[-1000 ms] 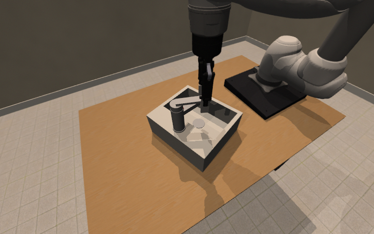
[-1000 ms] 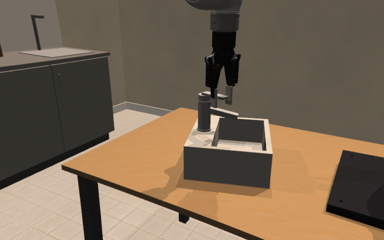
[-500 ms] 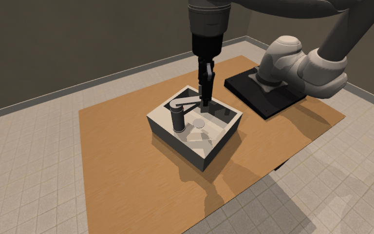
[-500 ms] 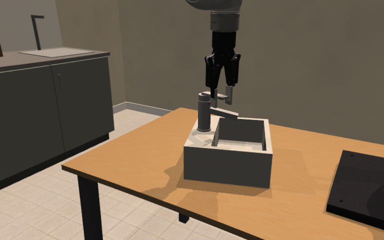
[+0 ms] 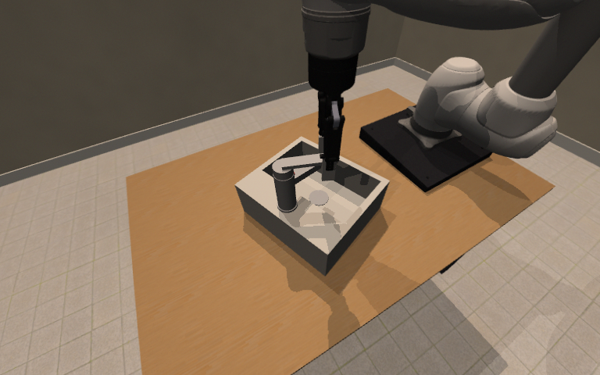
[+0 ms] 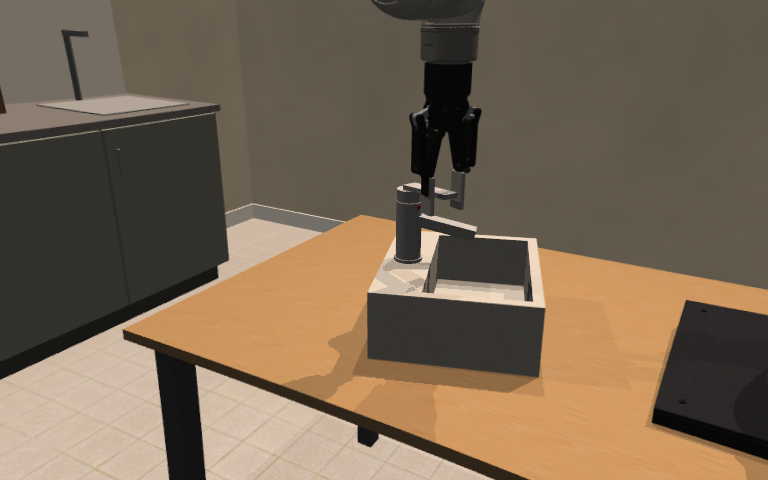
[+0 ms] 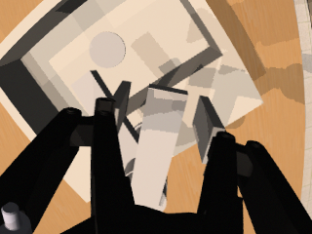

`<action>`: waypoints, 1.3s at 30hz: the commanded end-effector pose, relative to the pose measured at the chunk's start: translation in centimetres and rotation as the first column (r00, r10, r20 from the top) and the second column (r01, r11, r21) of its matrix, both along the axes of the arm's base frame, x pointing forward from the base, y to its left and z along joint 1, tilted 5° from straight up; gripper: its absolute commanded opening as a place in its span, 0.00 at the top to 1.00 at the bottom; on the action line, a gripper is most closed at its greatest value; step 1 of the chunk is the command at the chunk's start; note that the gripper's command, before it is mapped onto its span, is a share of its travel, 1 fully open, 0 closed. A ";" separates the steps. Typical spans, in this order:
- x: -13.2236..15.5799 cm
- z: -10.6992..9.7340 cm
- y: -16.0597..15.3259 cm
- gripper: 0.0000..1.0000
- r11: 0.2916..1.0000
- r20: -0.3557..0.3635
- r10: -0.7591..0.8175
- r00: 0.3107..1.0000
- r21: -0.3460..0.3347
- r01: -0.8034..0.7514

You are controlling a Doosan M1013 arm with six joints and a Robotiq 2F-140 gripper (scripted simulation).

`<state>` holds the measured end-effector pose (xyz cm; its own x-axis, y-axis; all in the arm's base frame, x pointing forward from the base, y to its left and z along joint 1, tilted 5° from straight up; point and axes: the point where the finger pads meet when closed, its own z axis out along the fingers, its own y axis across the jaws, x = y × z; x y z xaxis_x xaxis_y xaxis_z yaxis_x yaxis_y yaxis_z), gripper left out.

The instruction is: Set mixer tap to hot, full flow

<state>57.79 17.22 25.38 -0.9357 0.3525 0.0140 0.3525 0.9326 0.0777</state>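
A dark grey mixer tap [image 5: 285, 190] [image 6: 407, 226] stands midway along one rim of a white sink basin [image 5: 283, 234] [image 6: 453, 333]. Its flat lever [image 5: 301, 161] [image 6: 441, 193] [image 7: 155, 156] lies roughly level, turned off to one side of the spout [image 5: 305, 173] [image 6: 451, 225]. A red dot [image 6: 418, 207] shows on the tap body. My gripper [image 5: 329, 163] [image 6: 443, 200] [image 7: 162, 103] hangs straight down with its fingers on either side of the lever's outer end. There are gaps between the fingers and the lever, so the gripper is open. The blue dot is hidden.
The basin sits mid-table on the wooden top [image 5: 198, 265] [image 6: 254, 316], with a round drain [image 5: 318, 198] [image 7: 107, 49] in its floor. The robot's black base plate [image 5: 416, 155] [image 6: 713, 367] lies to the right. A kitchen counter [image 6: 84, 169] stands off the table.
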 end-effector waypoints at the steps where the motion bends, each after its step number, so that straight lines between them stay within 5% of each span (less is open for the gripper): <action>1: 0.0 0.0 0.0 0.61 1.000 0.000 0.000 1.000 0.000 0.000; 27: 0.0 0.4 0.0 0.61 1.000 0.000 0.000 1.000 0.000 0.000; 39: 0.0 3.1 -0.2 0.61 1.000 0.000 0.000 1.000 0.000 0.000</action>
<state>57.75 17.03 27.79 -0.9357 0.3525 0.0138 0.3525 0.9326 0.0777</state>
